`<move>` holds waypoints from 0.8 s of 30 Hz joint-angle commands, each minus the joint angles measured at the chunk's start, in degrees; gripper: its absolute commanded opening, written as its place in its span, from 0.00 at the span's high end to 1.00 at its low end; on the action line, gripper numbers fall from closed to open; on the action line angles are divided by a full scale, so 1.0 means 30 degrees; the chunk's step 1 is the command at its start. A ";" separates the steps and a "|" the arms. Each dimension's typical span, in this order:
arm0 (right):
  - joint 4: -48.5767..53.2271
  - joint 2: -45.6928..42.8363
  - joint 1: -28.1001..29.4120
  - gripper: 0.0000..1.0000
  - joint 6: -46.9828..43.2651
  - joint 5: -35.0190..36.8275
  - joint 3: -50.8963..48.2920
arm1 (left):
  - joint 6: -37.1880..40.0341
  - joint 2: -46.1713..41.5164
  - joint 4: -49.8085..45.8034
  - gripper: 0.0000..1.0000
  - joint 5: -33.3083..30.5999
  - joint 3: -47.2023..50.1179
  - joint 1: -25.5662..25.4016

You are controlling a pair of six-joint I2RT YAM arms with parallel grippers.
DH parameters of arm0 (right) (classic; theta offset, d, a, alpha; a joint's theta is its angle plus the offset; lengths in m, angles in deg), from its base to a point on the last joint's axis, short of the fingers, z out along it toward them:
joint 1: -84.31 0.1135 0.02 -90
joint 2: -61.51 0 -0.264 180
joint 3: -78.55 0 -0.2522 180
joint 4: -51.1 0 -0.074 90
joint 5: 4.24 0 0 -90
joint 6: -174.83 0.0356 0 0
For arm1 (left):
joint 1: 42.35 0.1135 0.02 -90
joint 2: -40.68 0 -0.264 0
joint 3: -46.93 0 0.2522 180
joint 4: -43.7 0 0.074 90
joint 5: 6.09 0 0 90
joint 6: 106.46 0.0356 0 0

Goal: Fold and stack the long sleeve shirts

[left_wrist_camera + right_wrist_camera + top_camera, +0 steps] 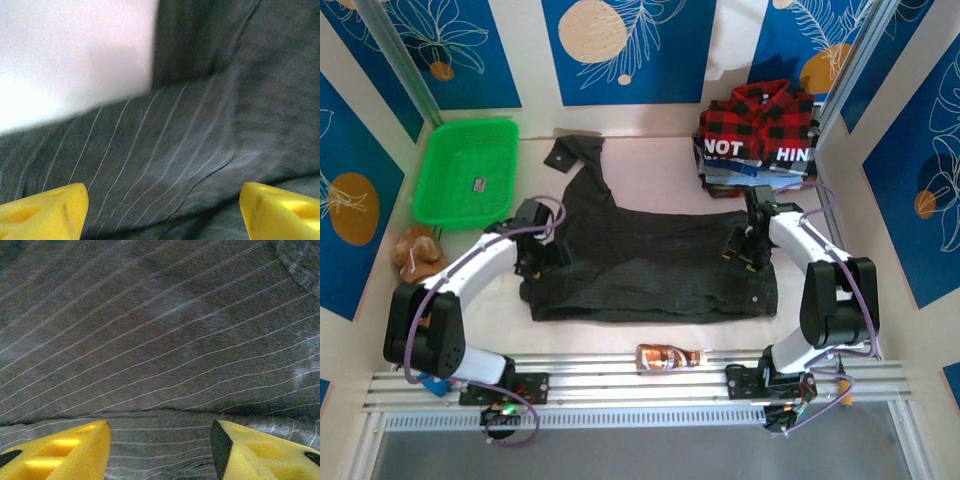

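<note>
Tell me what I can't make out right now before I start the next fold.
- Top view: fingertips of the left gripper and right gripper show only as small bits of yellow; contact with the dark shirt is unclear.
- Top view: the pile under the plaid shirt is too small to count; its lettering is partly covered.
- Left wrist view: blur smears the cloth's folds.
- Both wrist views: the bottom edge cuts off the fingers.

Behind the charcoal shirt (650, 265), the plaid shirt (760, 108) partly covers white lettering (722, 147); left of the charcoal shirt, the label (478, 185) in the green basket (460, 150) is illegibly small.
</note>
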 commanded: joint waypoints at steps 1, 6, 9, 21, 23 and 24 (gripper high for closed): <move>-0.0896 0.0216 -0.0257 0.45 -0.0364 -0.0996 -0.0719 | -0.1385 -0.2076 -0.0144 0.21 -0.0363 0.1349 -0.0245; -0.1536 0.0639 -0.0658 0.45 0.0674 -0.0290 -0.2083 | -0.2345 -0.3400 -0.0754 0.21 -0.0673 0.4089 -0.0323; -0.1886 0.0953 -0.0866 0.45 0.0919 -0.0272 -0.2392 | -0.2948 -0.3682 -0.0674 0.22 -0.0175 0.5246 -0.0399; 0.0966 -0.0666 0.3216 0.45 0.0344 -0.1416 0.1050 | 0.0964 -0.2357 -0.3432 0.10 0.0121 -0.3753 0.0898; 0.1028 -0.0631 0.4843 0.45 0.0522 -0.1732 0.1658 | 0.2552 -0.0554 -0.3144 0.14 0.0128 -0.4954 0.1521; 0.0928 -0.0477 0.5723 0.45 0.0680 -0.2122 0.1953 | 0.3344 0.0611 -0.2761 0.17 0.0252 -0.5457 0.1792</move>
